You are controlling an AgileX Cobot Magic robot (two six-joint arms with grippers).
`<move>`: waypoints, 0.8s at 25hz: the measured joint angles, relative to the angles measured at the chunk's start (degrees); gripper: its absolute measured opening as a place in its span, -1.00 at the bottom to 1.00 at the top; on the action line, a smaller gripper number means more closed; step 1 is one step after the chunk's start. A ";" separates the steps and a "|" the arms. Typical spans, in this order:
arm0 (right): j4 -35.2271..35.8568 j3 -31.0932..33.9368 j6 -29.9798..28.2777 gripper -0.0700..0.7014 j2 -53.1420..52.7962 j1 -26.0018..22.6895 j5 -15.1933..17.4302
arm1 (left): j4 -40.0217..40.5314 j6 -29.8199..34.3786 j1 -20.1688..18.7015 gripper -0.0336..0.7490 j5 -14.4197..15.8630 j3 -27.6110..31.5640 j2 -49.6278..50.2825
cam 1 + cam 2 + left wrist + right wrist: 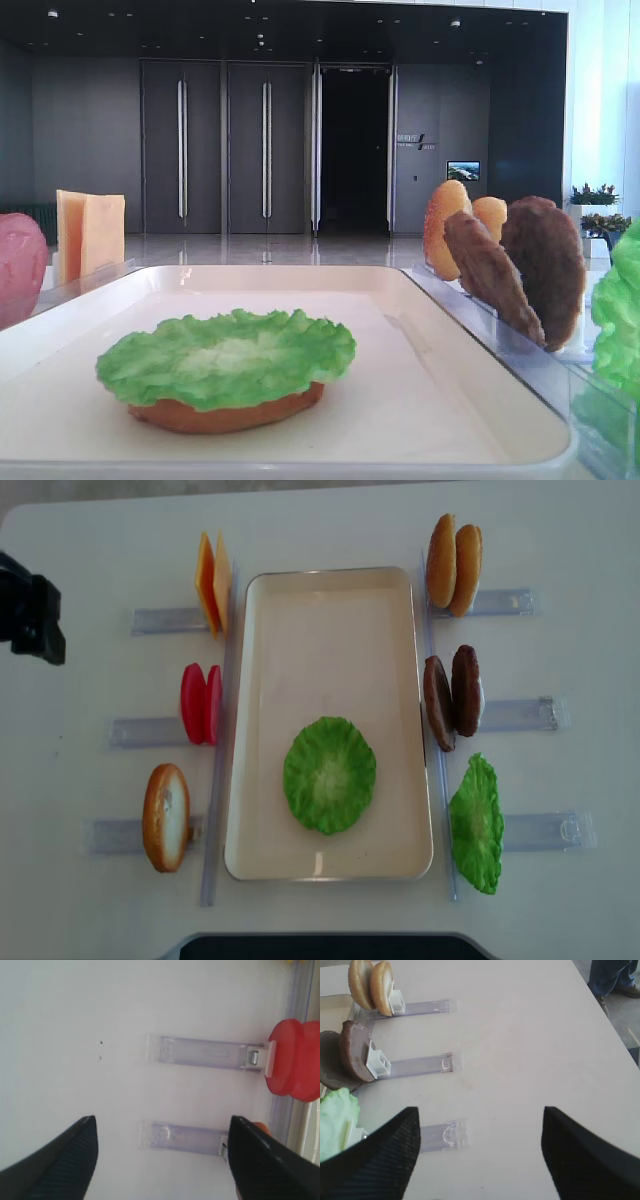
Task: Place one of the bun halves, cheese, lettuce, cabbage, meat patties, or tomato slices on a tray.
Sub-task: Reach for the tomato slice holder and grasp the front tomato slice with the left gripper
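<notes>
1. Right, the tray (330, 600) sits mid-table, and a lettuce (329, 774) leaf lies flat in its near half, on top of an orange bun base (225, 412).
2. Right gripper (479, 1152): jaws wide apart, nothing between them, hovering by the meat patties (347, 1057).
3. Left gripper (162, 1160): jaws spread too, empty, above the table (75, 1020) near the tomato slices (295, 1062).
4. Cheese (212, 580) stands upright left of the tray.

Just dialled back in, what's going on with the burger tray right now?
Nothing is held. The cream-white rectangular tray carries a ruffled green lettuce leaf lying on an orange-brown bun base. The left gripper and right gripper both hang open and empty over bare table beside the clear holders, away from the food.
</notes>
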 joint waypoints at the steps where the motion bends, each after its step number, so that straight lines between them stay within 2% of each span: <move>1: 0.00 0.00 0.00 0.51 0.00 0.00 0.00 | 0.00 -0.48 0.00 0.66 0.00 -0.75 1.39; 7: 0.00 0.00 0.00 0.51 0.00 0.00 0.00 | 0.02 -1.28 0.00 0.65 0.06 -2.59 6.38; 14: 0.00 0.00 0.00 0.51 0.00 0.00 0.00 | 0.02 -3.56 0.00 0.65 0.06 -2.70 7.13; 17: 0.00 0.00 0.00 0.51 0.00 0.00 0.00 | 1.06 -4.53 -2.11 0.65 0.06 -2.70 7.13; 20: 0.00 0.00 0.00 0.51 0.00 0.00 0.00 | 2.51 -8.20 -7.02 0.65 0.06 -2.70 7.13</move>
